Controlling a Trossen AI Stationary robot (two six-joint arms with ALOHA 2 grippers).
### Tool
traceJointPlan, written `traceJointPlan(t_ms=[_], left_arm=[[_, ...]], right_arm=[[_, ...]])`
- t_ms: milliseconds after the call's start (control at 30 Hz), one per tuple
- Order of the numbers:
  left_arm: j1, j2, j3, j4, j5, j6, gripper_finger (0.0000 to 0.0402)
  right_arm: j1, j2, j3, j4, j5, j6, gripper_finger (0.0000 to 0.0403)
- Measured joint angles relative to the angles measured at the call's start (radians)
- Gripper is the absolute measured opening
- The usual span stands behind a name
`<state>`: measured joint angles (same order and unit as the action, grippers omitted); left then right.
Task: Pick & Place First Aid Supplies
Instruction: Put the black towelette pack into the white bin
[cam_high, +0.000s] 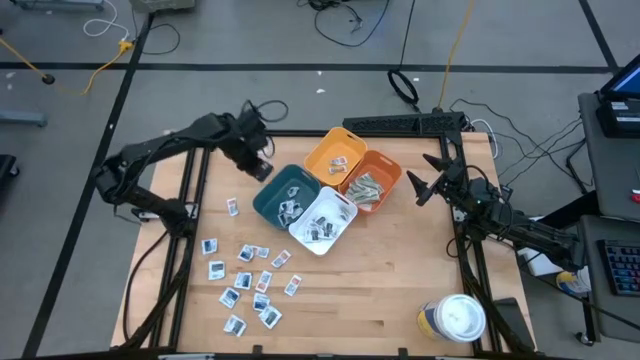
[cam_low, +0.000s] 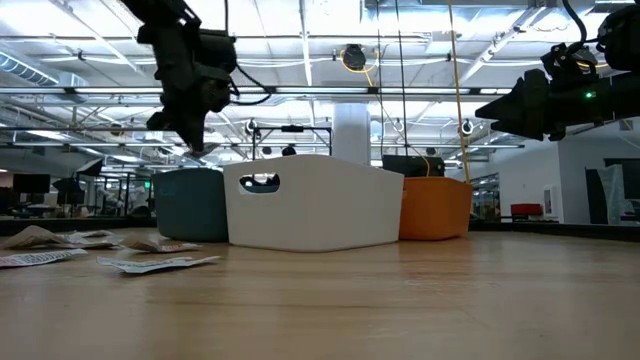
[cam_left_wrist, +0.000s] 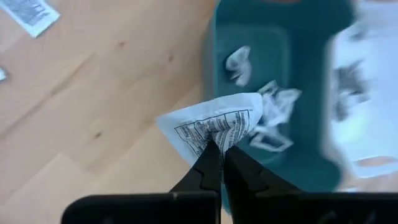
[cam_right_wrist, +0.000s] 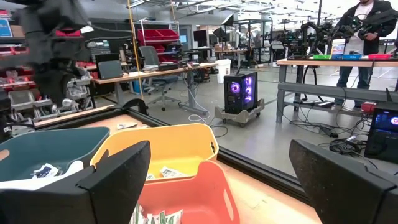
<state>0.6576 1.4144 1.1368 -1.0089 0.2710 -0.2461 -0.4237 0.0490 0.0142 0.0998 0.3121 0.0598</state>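
Left gripper (cam_left_wrist: 219, 149) pinches a white printed packet (cam_left_wrist: 214, 124), apparently over the teal bin's (cam_high: 268, 201) near rim. Right gripper (cam_high: 422, 187) waits beside the orange bin (cam_high: 388, 170), jaws wide apart, empty. Other packets (cam_high: 245, 283) lie scattered on the table (cam_high: 380, 280).

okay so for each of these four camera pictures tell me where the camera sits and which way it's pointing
High: overhead, looking straight down at the table; both arms show.
Low: at tabletop height, facing the white bin and the room; both arms hang from above.
Left wrist: on the left arm, looking down at the teal bin; left gripper shut on a packet.
Right wrist: on the right arm, facing the yellow bin; right gripper open.
All four views share the teal bin.
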Motion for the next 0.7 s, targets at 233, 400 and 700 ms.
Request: traceJointPlan(t_ms=[233, 400, 700], left_arm=[[-0.251, 0.064, 0.036, -0.058, -0.223, -0.082, 0.0003], [-0.400, 0.166, 0.154, -0.105, -0.297, -0.078, 0.0003], [-0.564, 0.412, 0.465, -0.170, -0.298, -0.024, 0.0002]], right_arm=[[0.000, 0.000, 0.000, 0.000, 0.000, 0.000, 0.0377], [0.000, 0.000, 0.000, 0.000, 0.000, 0.000, 0.0377], [0.000, 0.000, 0.000, 0.000, 0.000, 0.000, 0.0377]])
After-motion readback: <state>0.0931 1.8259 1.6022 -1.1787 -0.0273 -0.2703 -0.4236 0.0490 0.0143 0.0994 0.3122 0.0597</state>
